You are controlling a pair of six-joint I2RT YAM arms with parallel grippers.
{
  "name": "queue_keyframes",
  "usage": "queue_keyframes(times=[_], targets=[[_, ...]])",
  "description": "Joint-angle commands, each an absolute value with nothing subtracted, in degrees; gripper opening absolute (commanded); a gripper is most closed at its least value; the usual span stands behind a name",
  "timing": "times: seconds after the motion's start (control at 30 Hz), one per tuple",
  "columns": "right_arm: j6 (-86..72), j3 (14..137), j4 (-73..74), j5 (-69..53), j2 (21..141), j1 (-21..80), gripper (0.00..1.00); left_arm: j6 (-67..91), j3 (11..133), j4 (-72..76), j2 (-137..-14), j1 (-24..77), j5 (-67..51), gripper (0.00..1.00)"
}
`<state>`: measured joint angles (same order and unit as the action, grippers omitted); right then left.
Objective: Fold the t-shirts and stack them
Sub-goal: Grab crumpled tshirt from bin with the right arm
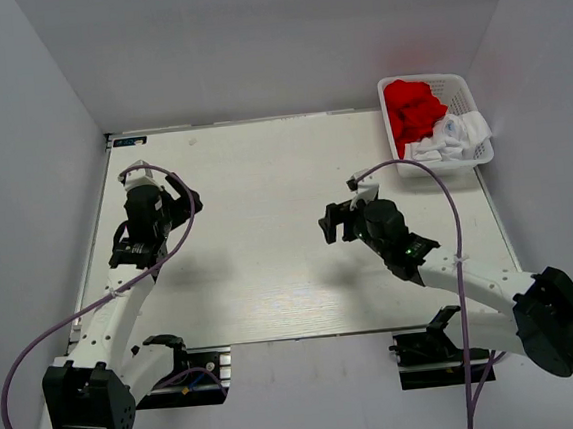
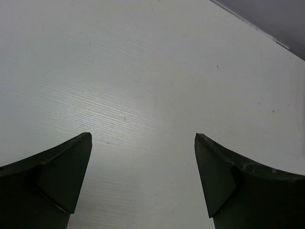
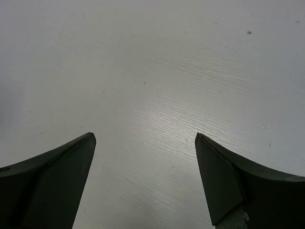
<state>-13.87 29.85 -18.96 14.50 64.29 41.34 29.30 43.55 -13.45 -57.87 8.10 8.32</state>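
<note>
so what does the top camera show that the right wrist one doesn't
Only the top view: the basket at the far right corner, with the red shirt and the white shirt crumpled inside it, plus both arms and the left gripper. Only the right wrist view: a close look at its own dark fingers, spread wide with nothing between them. Both: the right gripper and the bare white table under it.
</note>
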Motion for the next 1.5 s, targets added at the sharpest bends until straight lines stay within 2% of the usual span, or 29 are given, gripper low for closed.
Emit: queue_keyframes(times=[0.0, 0.2, 0.4, 0.53, 0.73, 0.97, 1.2, 1.47], targets=[[-13.45, 30.67, -21.53, 12.84, 65.82, 41.48, 0.9, 28.65, 44.38, -13.88, -57.39, 8.35, 7.73, 0.99], [-12.03, 32.69, -22.85, 8.97, 72.14, 41.31, 0.9, 28.65, 44.91, -14.16, -59.15, 8.35, 5.55, 0.99], [-18.36, 38.13, -21.38, 20.19, 78.21, 38.94, 0.9, 27.42, 45.44, -13.54, -60.29, 8.35, 3.17, 0.99], [-21.09, 49.47, -9.95, 26.1, 84.28, 34.02, 0.9, 26.37, 45.44, -12.92, -61.43, 8.35, 0.97, 0.99], [-22.41, 60.19, -1.7, 23.38, 88.94, 18.66, 0.9, 26.37, 46.05, -13.54, -63.19, 8.35, 3.07, 0.99], [-21.45, 86.73, 18.96, 20.31, 103.44, 6.17, 0.9, 24.61, 47.9, -15.46, -67.93, 8.35, 3.87, 0.99], [-17.49, 103.16, 26.17, 19.6, 116.25, -1.65, 0.9, 23.2, 50.53, -16.16, -72.33, 8.35, 3.87, 0.99], [-13.89, 115.54, 23.64, 14.69, 127.87, -5.97, 0.9, 22.68, 54.66, -17.75, -77.17, 8.35, 5.1, 0.99]])
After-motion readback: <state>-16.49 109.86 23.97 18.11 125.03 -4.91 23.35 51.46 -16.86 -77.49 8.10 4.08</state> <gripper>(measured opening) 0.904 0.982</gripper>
